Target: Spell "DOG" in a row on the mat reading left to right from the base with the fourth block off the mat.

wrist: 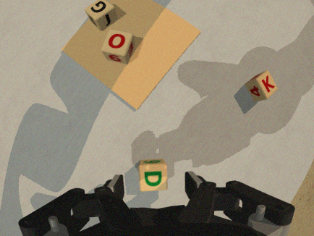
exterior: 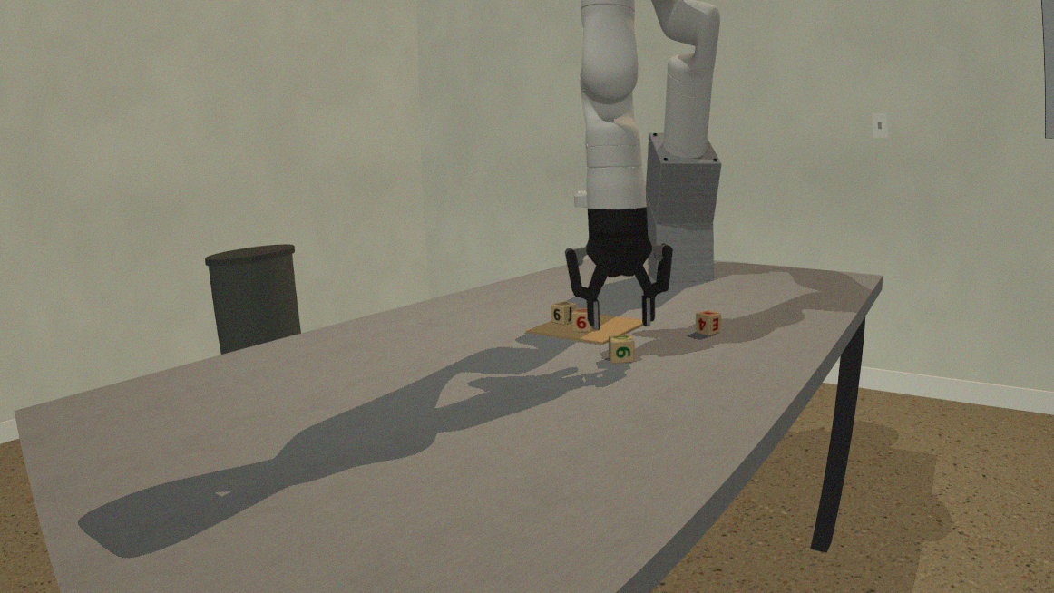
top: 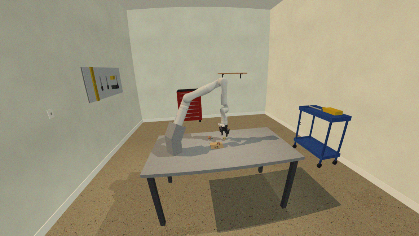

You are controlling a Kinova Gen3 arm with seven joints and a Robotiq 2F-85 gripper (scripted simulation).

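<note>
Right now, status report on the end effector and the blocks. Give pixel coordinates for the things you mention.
End effector (top: 224, 135) (exterior: 621, 324) (wrist: 154, 183) open, above D block (top: 224, 138) (exterior: 621, 349) (wrist: 153, 179). D off mat (top: 213, 147) (exterior: 611, 331) (wrist: 159, 65); G (exterior: 562, 313) (wrist: 100, 14) and O (exterior: 580, 320) (wrist: 117, 45) on it. Nothing visible between end effector and D.
</note>
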